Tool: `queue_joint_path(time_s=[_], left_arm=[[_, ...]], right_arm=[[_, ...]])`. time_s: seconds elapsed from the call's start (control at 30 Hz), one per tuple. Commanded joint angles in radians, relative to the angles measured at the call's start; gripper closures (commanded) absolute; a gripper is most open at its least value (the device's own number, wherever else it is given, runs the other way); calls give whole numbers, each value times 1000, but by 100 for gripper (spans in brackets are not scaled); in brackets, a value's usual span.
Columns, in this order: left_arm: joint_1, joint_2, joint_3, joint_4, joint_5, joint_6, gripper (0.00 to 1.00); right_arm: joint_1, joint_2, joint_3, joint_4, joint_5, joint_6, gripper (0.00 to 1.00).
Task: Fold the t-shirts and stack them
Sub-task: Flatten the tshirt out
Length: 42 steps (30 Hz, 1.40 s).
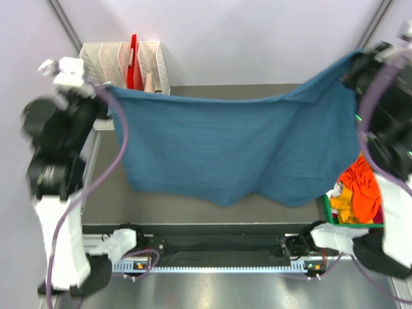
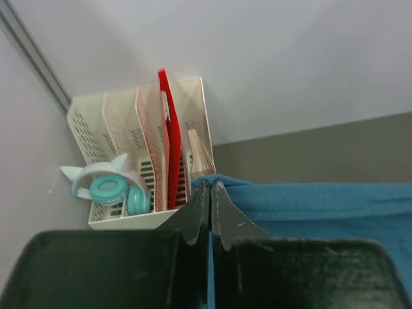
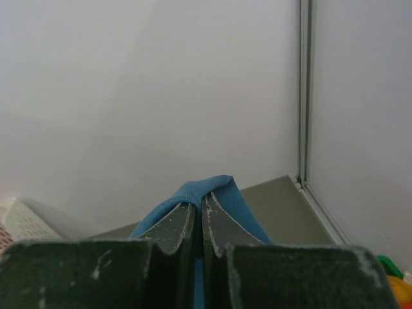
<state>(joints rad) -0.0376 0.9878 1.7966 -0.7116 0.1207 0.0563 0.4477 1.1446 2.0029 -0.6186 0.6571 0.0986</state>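
Observation:
A large teal-blue t-shirt [image 1: 238,148] hangs stretched in the air between my two grippers, its lower edge sagging toward the table. My left gripper [image 1: 103,90] is shut on the shirt's left top corner; in the left wrist view its jaws [image 2: 210,187] pinch the blue cloth [image 2: 309,206]. My right gripper [image 1: 353,67] is shut on the right top corner; in the right wrist view the jaws [image 3: 198,206] clamp a fold of blue cloth [image 3: 209,188]. More t-shirts, bright orange [image 1: 362,190] with yellow bits, lie in a green bin [image 1: 329,212] at the right.
A white mesh file rack [image 1: 122,61] with a red folder [image 1: 134,58] stands at the back left; in the left wrist view it [image 2: 129,129] holds teal headphones [image 2: 109,190]. The grey table [image 1: 161,206] lies below the shirt. Walls close the back and sides.

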Motion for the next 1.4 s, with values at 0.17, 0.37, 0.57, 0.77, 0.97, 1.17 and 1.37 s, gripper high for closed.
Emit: queue_joint_path(time_s=[0.17, 0.37, 0.57, 0.77, 0.97, 1.17, 1.37], left_arm=[[4, 524, 62, 288, -32, 19, 100], [4, 741, 462, 242, -13, -49, 100], [4, 717, 567, 244, -3, -53, 100], [2, 553, 318, 247, -4, -55, 100], [4, 243, -102, 223, 17, -53, 100], [2, -82, -286, 101, 25, -13, 100], [2, -135, -39, -61, 2, -36, 100]], right_arm=[[-188, 490, 195, 106, -47, 78, 100], [-176, 577, 413, 161, -85, 43, 100], [-135, 449, 387, 209, -74, -19, 100], [-109, 275, 151, 226, -51, -34, 100], [-78, -12, -263, 258, -39, 6, 100], [19, -273, -438, 131, 36, 1, 100], [23, -289, -169, -16, 38, -25, 100]])
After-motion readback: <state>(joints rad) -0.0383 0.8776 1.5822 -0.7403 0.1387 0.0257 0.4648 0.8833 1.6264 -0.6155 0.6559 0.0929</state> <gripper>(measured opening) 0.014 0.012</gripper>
